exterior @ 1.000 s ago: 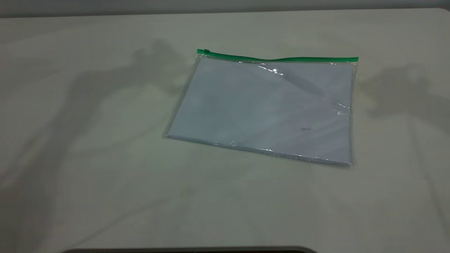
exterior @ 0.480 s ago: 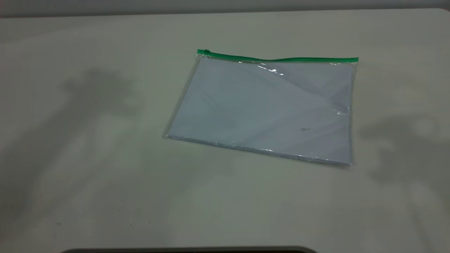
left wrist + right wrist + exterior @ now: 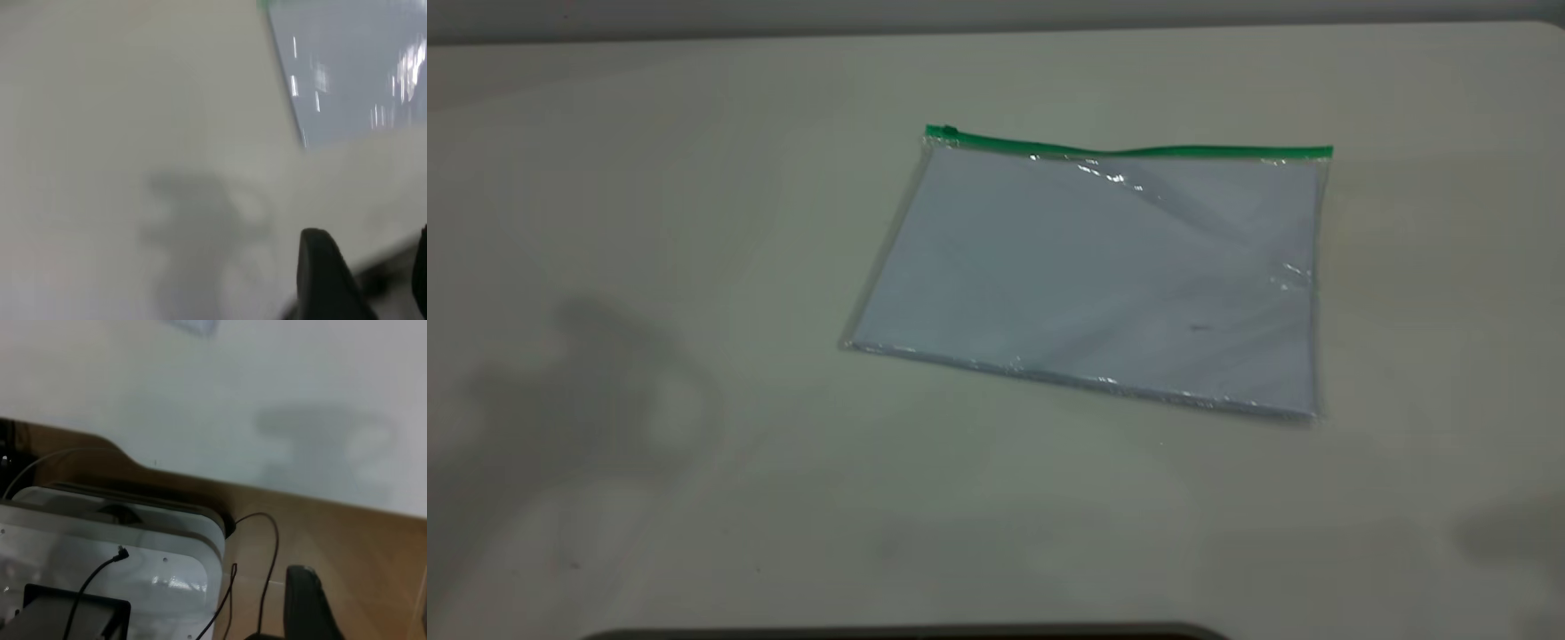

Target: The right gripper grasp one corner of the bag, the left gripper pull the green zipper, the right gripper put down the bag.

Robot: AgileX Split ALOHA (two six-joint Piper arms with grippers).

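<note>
Bare table (image 3: 694, 222) all around bag (image 3: 1103, 276)

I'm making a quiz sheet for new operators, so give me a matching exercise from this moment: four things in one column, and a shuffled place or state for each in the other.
Things:
1. bag
2. green zipper
3. slider tab
4. left gripper

Places or states:
A. at the strip's left end in the exterior view
B. lying flat on the table, white sheets inside
C. off the bag, over bare table, holding nothing
D. running along the bag's far long edge

Pairs: 1-B, 2-D, 3-A, 4-C
</note>
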